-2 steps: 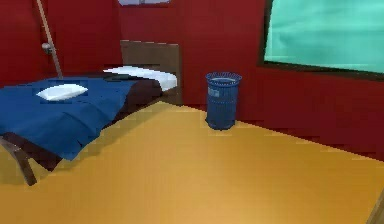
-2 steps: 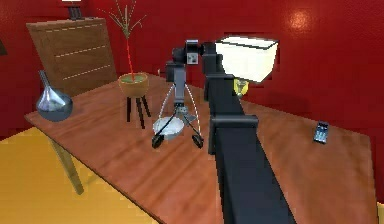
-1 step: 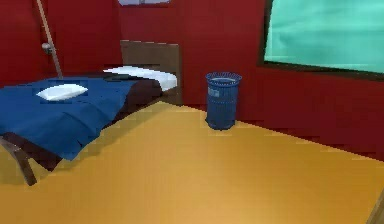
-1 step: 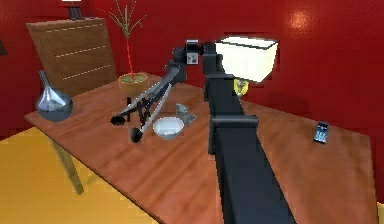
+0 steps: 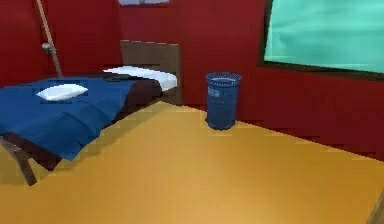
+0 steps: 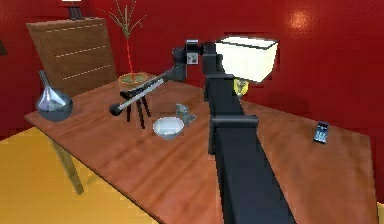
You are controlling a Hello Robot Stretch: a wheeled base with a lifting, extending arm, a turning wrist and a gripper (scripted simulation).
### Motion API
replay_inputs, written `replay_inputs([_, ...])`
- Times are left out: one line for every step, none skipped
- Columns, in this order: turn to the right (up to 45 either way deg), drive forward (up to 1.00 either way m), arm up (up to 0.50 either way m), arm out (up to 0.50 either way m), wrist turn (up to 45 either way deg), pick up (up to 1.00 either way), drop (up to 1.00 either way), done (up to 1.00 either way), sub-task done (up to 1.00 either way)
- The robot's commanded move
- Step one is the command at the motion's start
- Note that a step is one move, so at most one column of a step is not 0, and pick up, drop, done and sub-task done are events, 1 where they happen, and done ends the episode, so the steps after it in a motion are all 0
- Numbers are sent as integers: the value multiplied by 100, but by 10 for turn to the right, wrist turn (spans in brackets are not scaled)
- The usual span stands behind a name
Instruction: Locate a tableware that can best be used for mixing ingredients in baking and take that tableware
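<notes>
On the brown wooden bench [image 6: 110,150], the small white round bowl [image 6: 168,126] sits just beside my dark arm [image 6: 235,150], which I judge is extended to reach it. The gripper [image 6: 140,93] shows beyond the bowl against the benchtop, so I cannot tell its state or whether it holds anything.

The long, dark, square-sectioned arm bar [image 6: 240,172] is near black with a faint bluish sheen along its top face. It is built of nested lengths, and a slightly wider collar [image 6: 232,122] with a paler edge marks one step. At its far end is one small white square tag [image 6: 192,46] bearing black marks. Beside it is the blocky dark grey gripper [image 6: 176,68]. Its thin fingers seem pale grey with dark tips, though they are hard to make out.
</notes>
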Motion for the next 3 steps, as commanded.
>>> replay_inputs([0,0,0,0,450,0,0,0,0])
replay_inputs([0,0,0,0,120,0,0,0,0])
replay_inputs([0,0,-24,0,0,0,0,0,0])
